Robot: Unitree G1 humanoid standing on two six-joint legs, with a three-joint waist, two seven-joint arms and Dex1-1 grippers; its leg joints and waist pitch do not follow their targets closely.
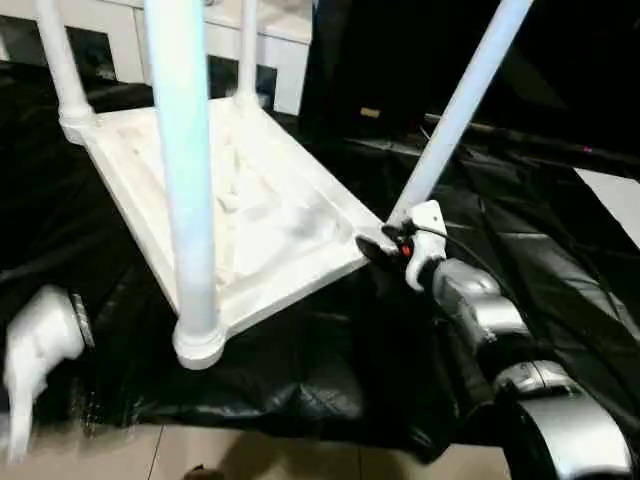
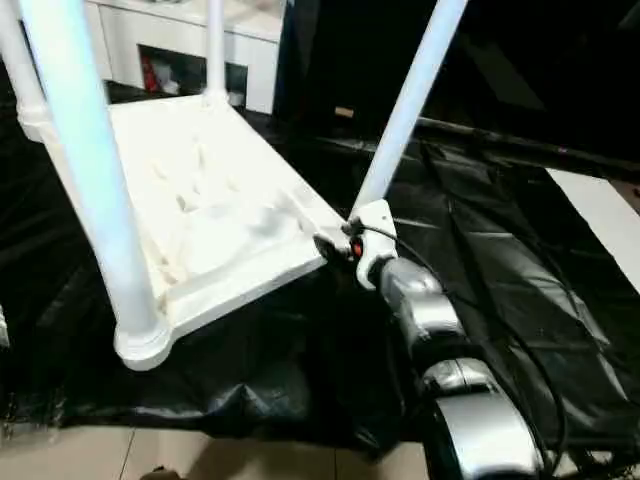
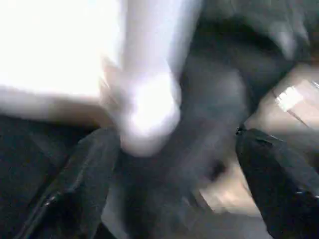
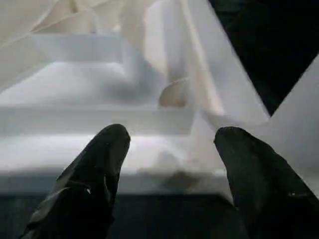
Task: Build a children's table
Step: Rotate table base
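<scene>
Overhead, legs (image 1: 185,170) in corner sockets (image 1: 199,343)

Right gripper (image 4: 169,149) jaws parted; left gripper (image 3: 174,184) jaws wide apart.

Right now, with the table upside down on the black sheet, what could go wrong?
The leg at the right pincer stands in its corner but could tip over. The tabletop lies flat, but a push at that corner might slide it on the black sheet.
</scene>
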